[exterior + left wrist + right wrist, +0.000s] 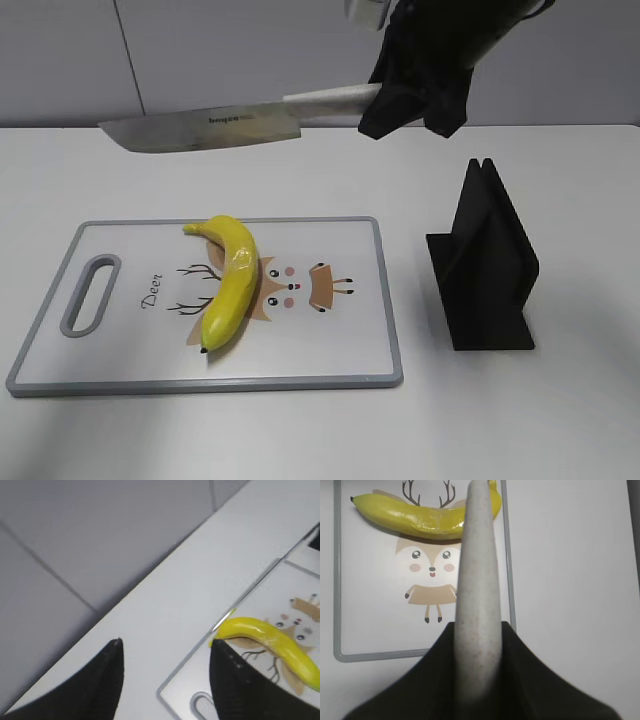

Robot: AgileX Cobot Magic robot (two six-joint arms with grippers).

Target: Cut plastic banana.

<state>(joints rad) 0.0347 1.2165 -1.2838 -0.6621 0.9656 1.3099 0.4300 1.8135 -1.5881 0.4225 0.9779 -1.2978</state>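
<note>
We begin with the white table, which lies beneath both claws and carries everything else. Below and forward of the right claw lies the cutting board, flat, grey-rimmed, printed with a deer cartoon and the word "Deer". The black knife stand sits under the right claw, just beside the board's right edge, with its slot empty.

The right claw is clamped on the pale handle of the knife. The blade extends leftward from the claw, roughly level and well above the board. In the right wrist view the handle runs straight out from the claw toward the plastic banana.

The left claw stands apart with nothing between its fingers; it hovers over the table at the board's far left corner, and the banana's near tip shows just beyond its right finger.

We judge the task to be partly done: the knife is taken up and carried over the board, but the cut is not yet made. Lowering the blade across the banana remains.

The plastic banana rests on the board, over the deer print, below the blade. It is glossy yellow, curved, dark-tipped, and whole.
</note>
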